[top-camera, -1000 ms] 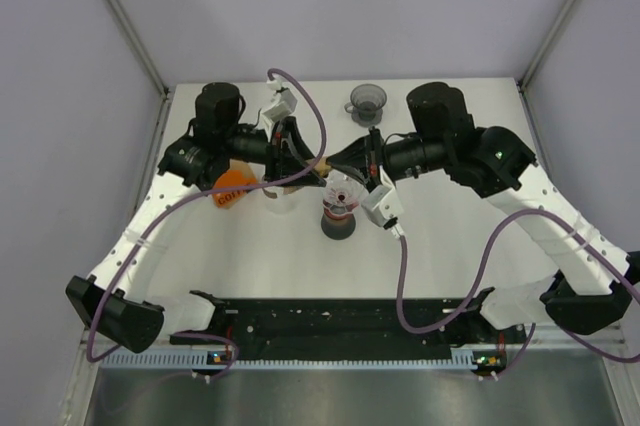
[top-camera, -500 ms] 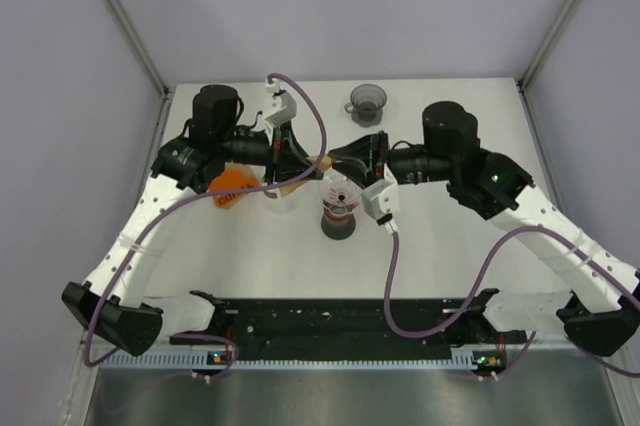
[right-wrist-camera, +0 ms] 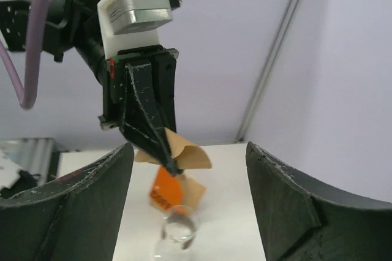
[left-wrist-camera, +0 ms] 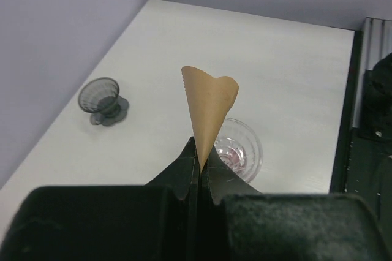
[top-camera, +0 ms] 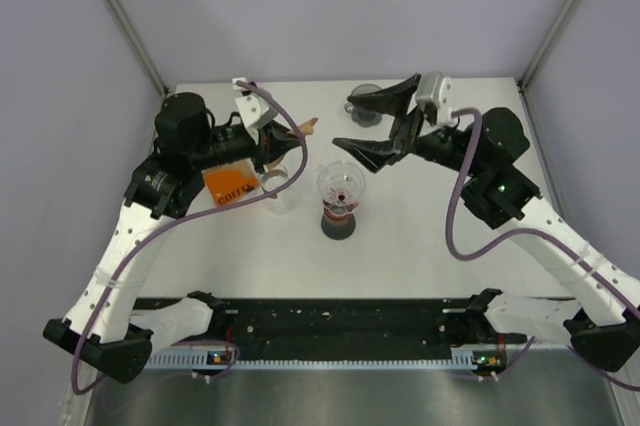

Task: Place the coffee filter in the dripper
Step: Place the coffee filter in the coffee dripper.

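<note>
Near glass dripper (left-wrist-camera: 237, 151): left claw (left-wrist-camera: 198, 162) pinches paper filter (left-wrist-camera: 209, 105) by tip; right claw (top-camera: 378, 122) wide, empty; invert cone before lowering.

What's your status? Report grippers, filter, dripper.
Left gripper shut on coffee filter, held off the table. Right gripper open, empty. Clear dripper has no filter yet, nothing over it.

Orange packet (top-camera: 229, 186), top view: one line of capitals on its face reads "COFFE", with the end of the word unclear. Right wrist view: the packet (right-wrist-camera: 165, 192) shows a line of print on orange, too small and blurred to read.
</note>
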Motion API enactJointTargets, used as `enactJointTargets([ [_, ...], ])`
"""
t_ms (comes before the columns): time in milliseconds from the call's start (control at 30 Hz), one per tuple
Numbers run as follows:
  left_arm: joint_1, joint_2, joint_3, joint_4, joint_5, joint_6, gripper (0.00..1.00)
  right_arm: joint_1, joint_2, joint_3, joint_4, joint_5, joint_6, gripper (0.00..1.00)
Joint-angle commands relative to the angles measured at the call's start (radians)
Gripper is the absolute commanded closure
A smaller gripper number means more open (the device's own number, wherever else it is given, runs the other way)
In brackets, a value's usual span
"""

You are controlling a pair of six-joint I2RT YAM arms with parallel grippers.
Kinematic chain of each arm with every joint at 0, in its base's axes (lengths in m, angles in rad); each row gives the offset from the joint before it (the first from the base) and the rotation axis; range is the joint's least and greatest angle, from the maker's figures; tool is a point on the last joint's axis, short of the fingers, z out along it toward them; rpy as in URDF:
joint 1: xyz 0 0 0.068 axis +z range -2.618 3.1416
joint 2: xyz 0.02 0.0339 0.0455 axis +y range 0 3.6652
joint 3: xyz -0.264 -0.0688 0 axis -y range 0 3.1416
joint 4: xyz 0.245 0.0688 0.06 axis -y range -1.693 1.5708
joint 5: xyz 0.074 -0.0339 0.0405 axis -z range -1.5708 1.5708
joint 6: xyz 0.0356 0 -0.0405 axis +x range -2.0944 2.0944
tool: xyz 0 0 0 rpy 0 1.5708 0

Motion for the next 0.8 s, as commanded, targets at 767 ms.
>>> enactJointTargets([
  [767,-0.063,-0.119,-0.120,0.200,-0.128,0.105,1.00,-0.001,0.195,0.072,0.137,-0.073,0.705,0.64],
])
